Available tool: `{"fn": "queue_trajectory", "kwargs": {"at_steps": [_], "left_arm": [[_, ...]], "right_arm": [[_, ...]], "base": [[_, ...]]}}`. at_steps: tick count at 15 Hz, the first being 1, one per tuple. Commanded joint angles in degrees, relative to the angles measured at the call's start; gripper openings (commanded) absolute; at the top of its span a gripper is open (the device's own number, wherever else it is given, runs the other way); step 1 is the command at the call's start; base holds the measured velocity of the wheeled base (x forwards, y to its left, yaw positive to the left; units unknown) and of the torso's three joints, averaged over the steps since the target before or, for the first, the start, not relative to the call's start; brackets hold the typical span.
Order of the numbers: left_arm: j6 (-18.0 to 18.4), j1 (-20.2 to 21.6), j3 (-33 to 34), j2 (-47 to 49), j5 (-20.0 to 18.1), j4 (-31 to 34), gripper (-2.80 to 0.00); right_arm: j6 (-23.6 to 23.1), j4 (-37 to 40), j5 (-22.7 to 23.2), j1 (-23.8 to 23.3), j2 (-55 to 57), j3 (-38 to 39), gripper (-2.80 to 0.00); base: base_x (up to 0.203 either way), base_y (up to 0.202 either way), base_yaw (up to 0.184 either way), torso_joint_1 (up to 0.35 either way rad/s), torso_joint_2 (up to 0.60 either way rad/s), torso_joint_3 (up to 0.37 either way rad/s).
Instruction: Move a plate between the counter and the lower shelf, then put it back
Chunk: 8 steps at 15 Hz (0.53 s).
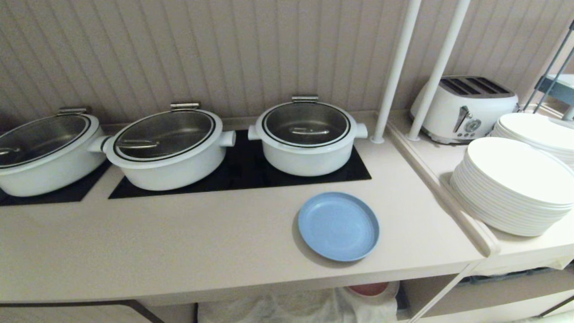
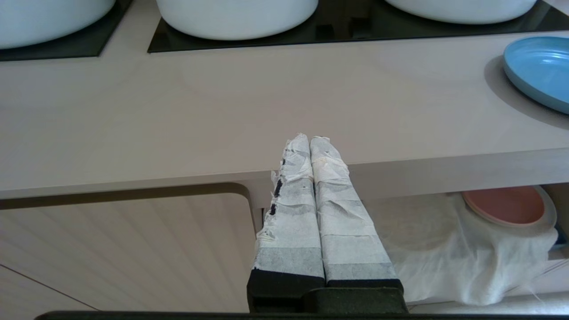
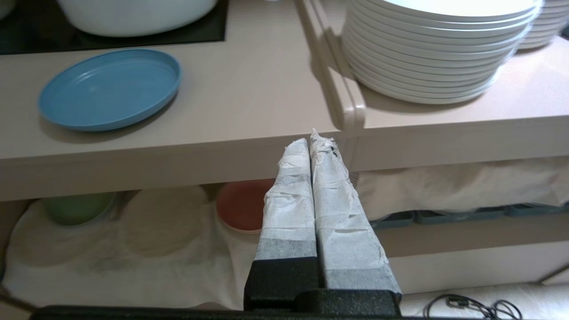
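Hidden and cut off

Your head view crops the lower shelf (image 1: 296,309); the counter hides most of its pink plate (image 1: 368,288).

No legible text, labels, brands or numbers were found — the toaster (image 1: 464,107) carried dials, but their markings could not be read.

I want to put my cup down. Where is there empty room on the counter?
The counter is bare along its front, left of the blue plate and before the three pots. A smaller patch lies between plate and side ledge. The ledge is crowded with stacked white plates and a toaster.
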Motion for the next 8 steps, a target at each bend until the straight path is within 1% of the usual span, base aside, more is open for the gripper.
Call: {"fn": "queue_trajectory", "kwargs": {"at_steps": [1, 5, 8], "left_arm": [[0.0, 0.0, 0.0, 0.0, 0.0, 0.0, -2.8], [0.0, 0.0, 0.0, 0.0, 0.0, 0.0, -2.8], [0.0, 0.0, 0.0, 0.0, 0.0, 0.0, -2.8]], "right_arm": [[0.1, 0.0, -0.4, 0.0, 0.1, 0.0, -2.8], [2.6, -0.2, -0.5, 0.1, 0.1, 0.0, -2.8], [2.9, -0.3, -0.6, 0.0, 0.1, 0.0, -2.8]], "base": [[0.0, 0.0, 0.0, 0.0, 0.0, 0.0], [0.0, 0.0, 0.0, 0.0, 0.0, 0.0], [0.0, 0.0, 0.0, 0.0, 0.0, 0.0]]}}
